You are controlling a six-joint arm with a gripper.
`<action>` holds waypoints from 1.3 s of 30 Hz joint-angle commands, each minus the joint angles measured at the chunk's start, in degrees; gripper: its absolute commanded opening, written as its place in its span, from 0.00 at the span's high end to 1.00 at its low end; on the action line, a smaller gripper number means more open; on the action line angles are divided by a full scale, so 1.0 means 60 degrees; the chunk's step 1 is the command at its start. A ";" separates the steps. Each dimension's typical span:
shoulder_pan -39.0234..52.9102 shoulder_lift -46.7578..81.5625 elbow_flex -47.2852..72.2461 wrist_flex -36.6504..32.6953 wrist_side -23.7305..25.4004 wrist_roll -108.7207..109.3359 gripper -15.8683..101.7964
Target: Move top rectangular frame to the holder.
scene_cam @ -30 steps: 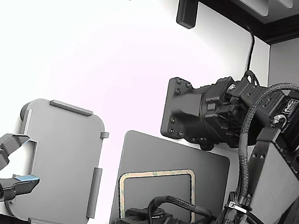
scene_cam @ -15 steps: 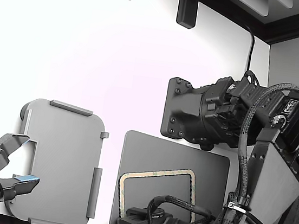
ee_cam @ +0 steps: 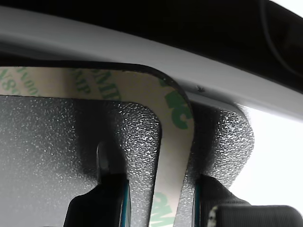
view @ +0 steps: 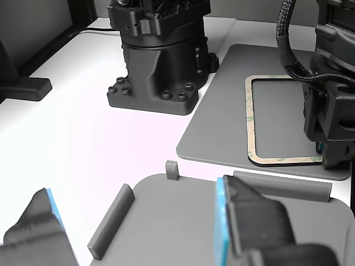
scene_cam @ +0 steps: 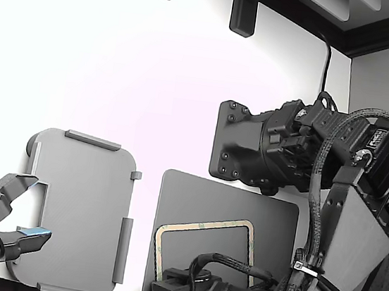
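Wrist view: looks close onto one rounded corner of the thin tan-bordered rectangular frame (ee_cam: 175, 109), green print on its border. Lies flat on the textured dark grey mat (ee_cam: 232, 137), which also shows through its open middle. Shows the black gripper (ee_cam: 158, 187) straddling the border with its fingers apart: one finger (ee_cam: 111, 189) inside the frame, the other (ee_cam: 210, 198) outside it, the tan strip running between them. Leaves a strip of mat visible between the inner finger and the border; sits just beside the border on the outer side, contact there impossible to judge. Not clamped on the frame.

Other view: places the same gripper (view: 333, 138) low over the near corner of the frame (view: 250, 116) at that view's right. Has the frame resting wholly on the mat (view: 219, 111), well apart from the light grey rounded holder plate (view: 166, 216) with raised tabs in the foreground. Nothing on the holder plate. Shows a black arm base (view: 158, 61) standing on the white table (view: 72, 138) behind, touching the mat's left edge or just beside it.

Exterior view: sets the holder plate (scene_cam: 80, 209) at the exterior view's left and the mat (scene_cam: 195, 195) with the frame (scene_cam: 202, 224) at its right, side by side with white table (scene_cam: 118, 72) between. Hides the frame's lower part behind the black arm and cables.
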 commanded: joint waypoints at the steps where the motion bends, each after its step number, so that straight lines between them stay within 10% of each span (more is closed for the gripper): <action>1: -0.0176 0.0161 -0.0146 -0.0044 0.0029 0.0044 0.45; 13: -0.0190 0.0190 0.0044 -0.0352 0.0527 0.0732 0.96; 39: -0.1479 0.2959 -0.1582 0.1655 0.2607 0.9375 0.96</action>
